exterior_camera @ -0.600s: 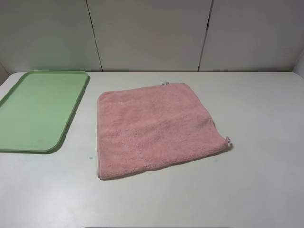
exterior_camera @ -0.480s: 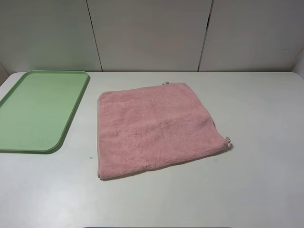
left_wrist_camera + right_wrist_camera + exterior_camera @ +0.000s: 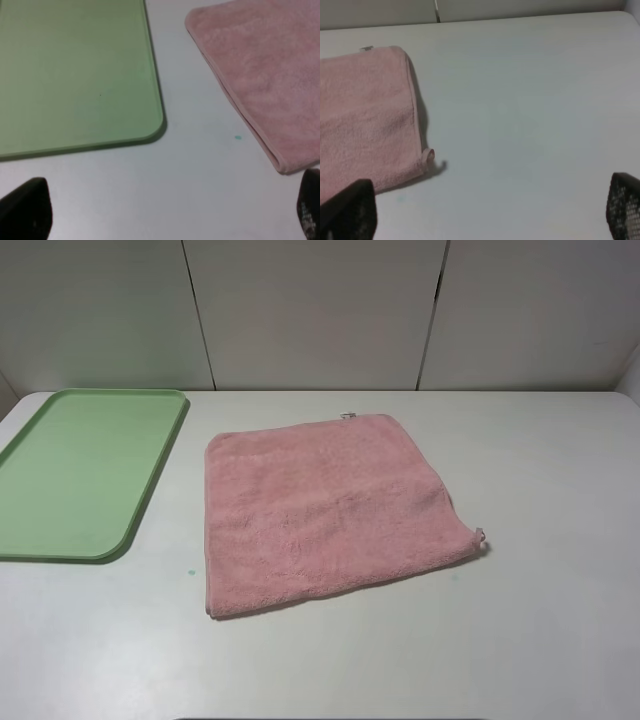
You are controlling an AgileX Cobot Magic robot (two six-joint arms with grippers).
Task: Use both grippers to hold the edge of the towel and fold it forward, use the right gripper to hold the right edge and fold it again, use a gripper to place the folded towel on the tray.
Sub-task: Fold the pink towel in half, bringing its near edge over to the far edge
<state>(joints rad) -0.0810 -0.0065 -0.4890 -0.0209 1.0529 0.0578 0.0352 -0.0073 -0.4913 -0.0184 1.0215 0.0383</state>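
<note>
Nothing is being shown as shifted since the frames of half a second ago. The towel (image 3: 325, 510) is lying spread flat and a little skewed at the middle of the counter (image 3: 540, 470). The tray (image 3: 60, 475) is lying near it on the left, not touching it.

Neither arm is being caught by the high view. From the wrist views, the left pincer (image 3: 167, 209) is being held wide open and empty over bare counter, close to the towel's near-left corner and the tray's near corner. The right pincer (image 3: 487, 207) is being held just as wide, with nothing gripped, over bare counter beside the corner carrying the loop (image 3: 428, 155).

The approach to the first fold is being judged as the step in hand; no fold is yet made. For this to be done well, the near edge (image 3: 340, 585) is best being taken at both near corners together, with the fingers being lowered until the hem is being pinched and not merely the pile. Because the towel is lying skewed, the right corner is sitting farther back than the left, so the two arms are needing different reaches. The lift is then being kept level, and the hem is being carried forward toward the far edge with the label (image 3: 347, 417). If one side is being raised ahead of the other, a crooked fold is being risked.
</note>
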